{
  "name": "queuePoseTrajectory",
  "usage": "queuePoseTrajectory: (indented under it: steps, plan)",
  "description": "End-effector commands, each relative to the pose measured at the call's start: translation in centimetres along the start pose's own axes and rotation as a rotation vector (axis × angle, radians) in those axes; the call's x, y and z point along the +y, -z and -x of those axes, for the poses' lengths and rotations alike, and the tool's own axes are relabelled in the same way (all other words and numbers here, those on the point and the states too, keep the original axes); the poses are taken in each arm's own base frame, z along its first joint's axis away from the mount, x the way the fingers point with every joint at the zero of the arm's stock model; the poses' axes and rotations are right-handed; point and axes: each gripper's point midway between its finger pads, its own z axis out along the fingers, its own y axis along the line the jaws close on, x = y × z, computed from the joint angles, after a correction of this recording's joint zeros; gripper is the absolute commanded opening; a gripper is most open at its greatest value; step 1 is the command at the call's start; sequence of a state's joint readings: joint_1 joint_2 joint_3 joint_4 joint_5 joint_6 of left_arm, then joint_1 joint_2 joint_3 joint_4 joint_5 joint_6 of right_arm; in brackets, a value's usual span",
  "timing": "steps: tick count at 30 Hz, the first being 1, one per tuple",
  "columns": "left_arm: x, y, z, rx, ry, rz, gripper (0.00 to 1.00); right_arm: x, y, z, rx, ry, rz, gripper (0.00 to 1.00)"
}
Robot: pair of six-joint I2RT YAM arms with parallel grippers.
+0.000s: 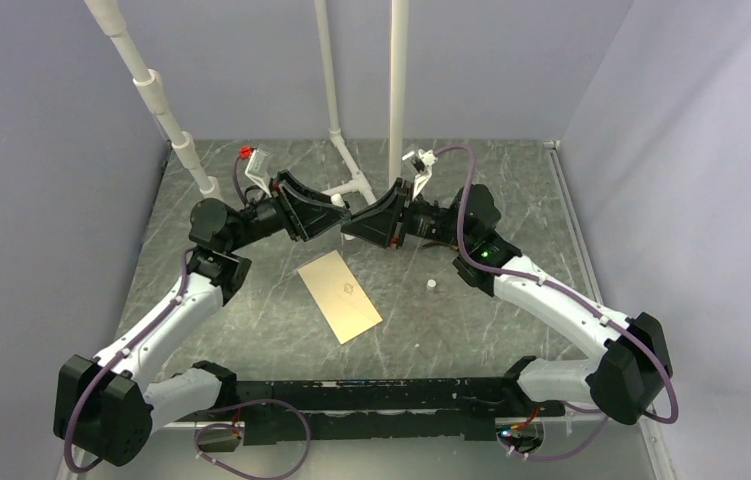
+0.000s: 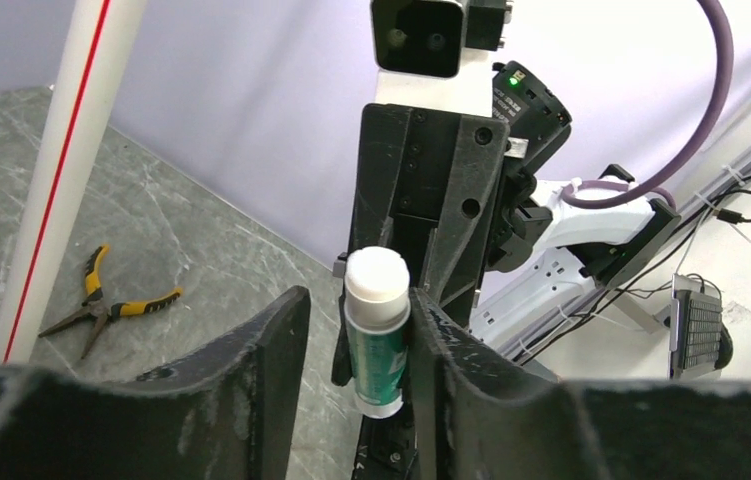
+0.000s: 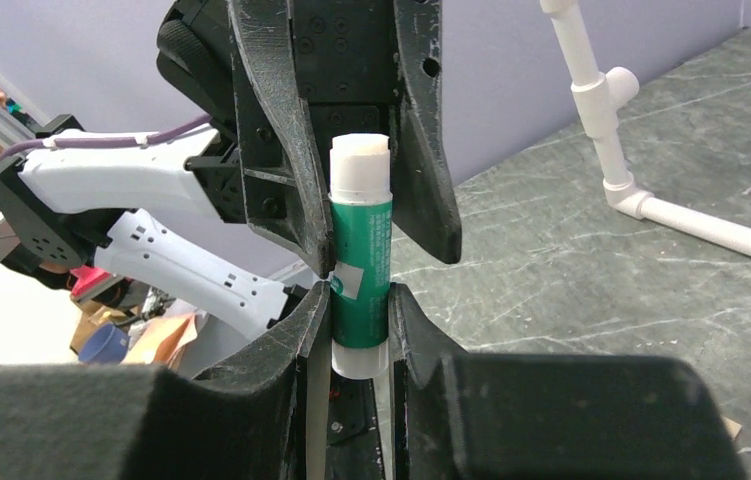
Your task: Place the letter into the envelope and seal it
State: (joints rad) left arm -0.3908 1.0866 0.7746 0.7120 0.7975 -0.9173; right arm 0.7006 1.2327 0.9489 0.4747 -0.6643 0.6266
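Observation:
The tan envelope (image 1: 339,296) lies flat on the table, below and in front of both grippers. The letter is not visible in any view. My two grippers meet tip to tip above the table's far middle. My right gripper (image 3: 361,300) (image 1: 354,229) is shut on the lower part of a green glue stick (image 3: 359,255) whose white top is uncapped. My left gripper (image 2: 356,310) (image 1: 334,214) is open around the same glue stick (image 2: 377,340). The stick rests against its right finger, with a gap to the left finger.
A small white cap (image 1: 432,285) lies on the table right of the envelope. Yellow-handled pliers (image 2: 111,305) lie on the marble table. White PVC pipes (image 1: 395,90) stand at the back, with a T-joint (image 1: 355,186) just behind the grippers.

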Motion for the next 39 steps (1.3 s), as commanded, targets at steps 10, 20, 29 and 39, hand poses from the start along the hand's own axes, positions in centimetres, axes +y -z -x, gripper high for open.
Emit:
queuePoseTrajectory:
  steps: [10, 20, 29, 39]
  plan:
    - [-1.7, -0.2, 0.4, 0.006, -0.029, -0.089, 0.34, 1.7, -0.3, 2.6, -0.11, 0.078, 0.067, 0.06]
    - [-3.4, -0.6, 2.1, -0.046, -0.021, -0.152, 0.03, 0.9, 0.5, 2.2, -0.127, 0.038, -0.003, 0.57]
    - [-5.4, -0.8, 4.7, -0.112, -0.041, -0.184, 0.02, 2.2, 2.1, 2.0, -0.269, -0.139, 0.076, 0.64]
    - [-5.6, -0.7, 4.7, -0.125, -0.003, -0.194, 0.03, 4.6, 1.2, 3.9, -0.298, -0.079, 0.185, 0.61]
